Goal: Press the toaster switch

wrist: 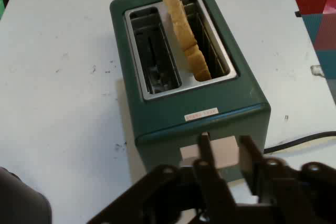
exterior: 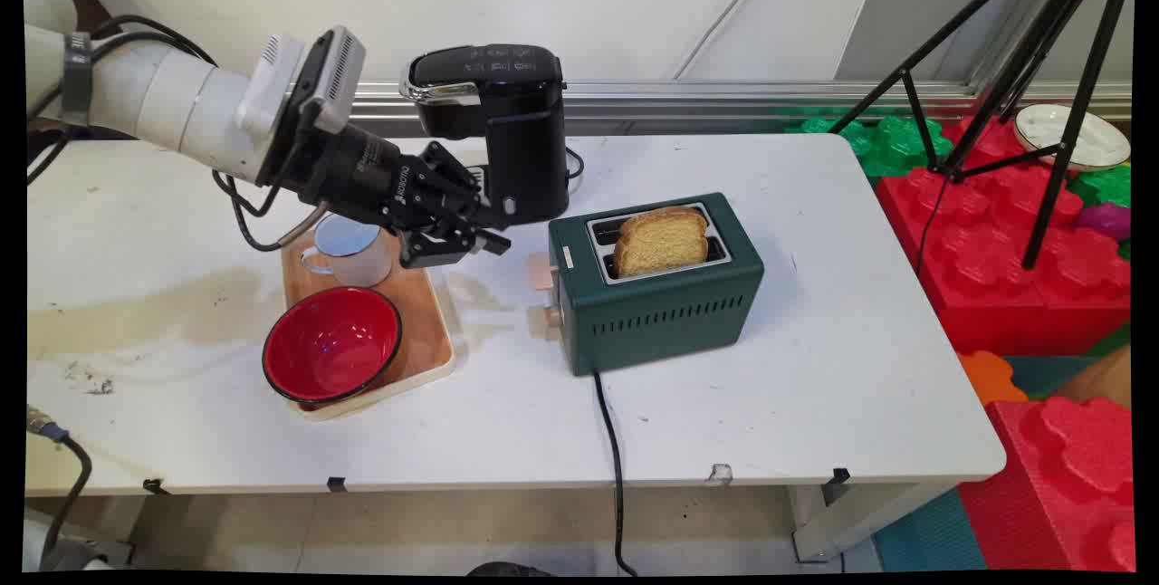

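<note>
The green toaster (exterior: 656, 286) stands right of me, its long axis left to right — one bread slice (exterior: 661, 239) in its near slot. My gripper (exterior: 489, 234) — fingers slightly parted, empty — hovers just left of its pale lever (wrist: 210, 157).

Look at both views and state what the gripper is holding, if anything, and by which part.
Nothing is held. The gripper is open, its fingers on either side of the toaster's pale lever, apart from it; the bread slice stands in the slot.
</note>
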Robot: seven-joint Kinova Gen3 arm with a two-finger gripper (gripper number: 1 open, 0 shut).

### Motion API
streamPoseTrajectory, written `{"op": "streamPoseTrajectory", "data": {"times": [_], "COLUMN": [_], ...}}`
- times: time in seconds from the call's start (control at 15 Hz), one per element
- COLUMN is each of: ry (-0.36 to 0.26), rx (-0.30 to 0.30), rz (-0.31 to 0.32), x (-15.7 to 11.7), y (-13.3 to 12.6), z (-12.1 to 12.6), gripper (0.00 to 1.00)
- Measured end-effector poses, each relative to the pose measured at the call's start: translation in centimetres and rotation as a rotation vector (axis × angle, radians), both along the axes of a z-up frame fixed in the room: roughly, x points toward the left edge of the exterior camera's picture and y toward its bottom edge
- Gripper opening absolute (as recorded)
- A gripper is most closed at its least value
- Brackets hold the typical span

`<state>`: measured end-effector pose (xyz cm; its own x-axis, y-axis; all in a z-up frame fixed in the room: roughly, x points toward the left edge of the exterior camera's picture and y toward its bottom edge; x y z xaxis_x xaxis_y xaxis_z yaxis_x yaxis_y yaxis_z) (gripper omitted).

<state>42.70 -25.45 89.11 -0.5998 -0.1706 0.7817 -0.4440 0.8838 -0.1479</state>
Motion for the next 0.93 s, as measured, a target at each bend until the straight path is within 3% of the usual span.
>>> {"op": "streamPoseTrajectory", "data": {"times": [0.93], "ry": [-0.027], "rx": [0.04], "rz": [-0.007], "x": [-1.4], "y": [-1.3], "z": [-2.2], "gripper": [0.0]}}
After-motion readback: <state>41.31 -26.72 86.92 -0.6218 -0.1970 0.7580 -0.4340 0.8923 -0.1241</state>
